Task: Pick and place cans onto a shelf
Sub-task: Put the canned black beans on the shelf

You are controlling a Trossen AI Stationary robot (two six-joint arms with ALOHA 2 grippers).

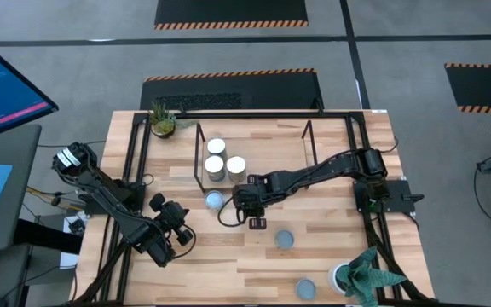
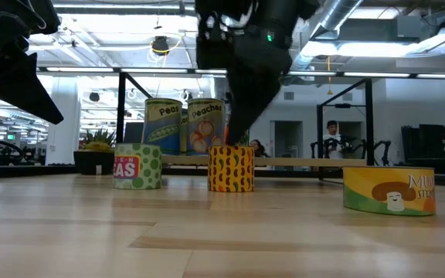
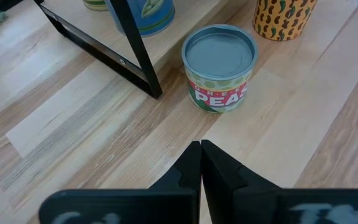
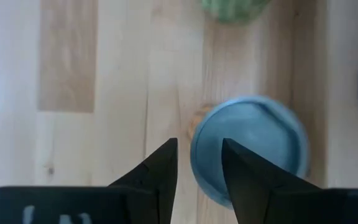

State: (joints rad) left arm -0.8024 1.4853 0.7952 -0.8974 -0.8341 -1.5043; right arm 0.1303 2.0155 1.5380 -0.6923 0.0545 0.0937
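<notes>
Three cans (image 1: 222,160) stand on the wood board of the black rod shelf (image 1: 309,141). A green peas can (image 1: 215,200) stands on the table just in front of the shelf. My right gripper (image 1: 254,217) is open and points down over a yellow-patterned can (image 2: 231,168) with a blue-grey top (image 4: 250,149). One finger (image 4: 244,180) overlaps the top's edge and the other (image 4: 160,171) stands beside the can. My left gripper (image 3: 201,152) is shut and empty, near the table's left front, and points at the peas can (image 3: 219,65). My right gripper comes at the yellow-patterned can from above, pointing down, with one finger over the rim of its top (image 4: 213,155). I cannot tell whether the finger touches the can. The can stands upright on the table.
Two more cans stand on the table, one right of the gripper (image 1: 285,240) and one near the front edge (image 1: 306,288). Potted plants stand at the far left (image 1: 162,121) and near right (image 1: 361,275). A black frame (image 1: 135,170) edges the table.
</notes>
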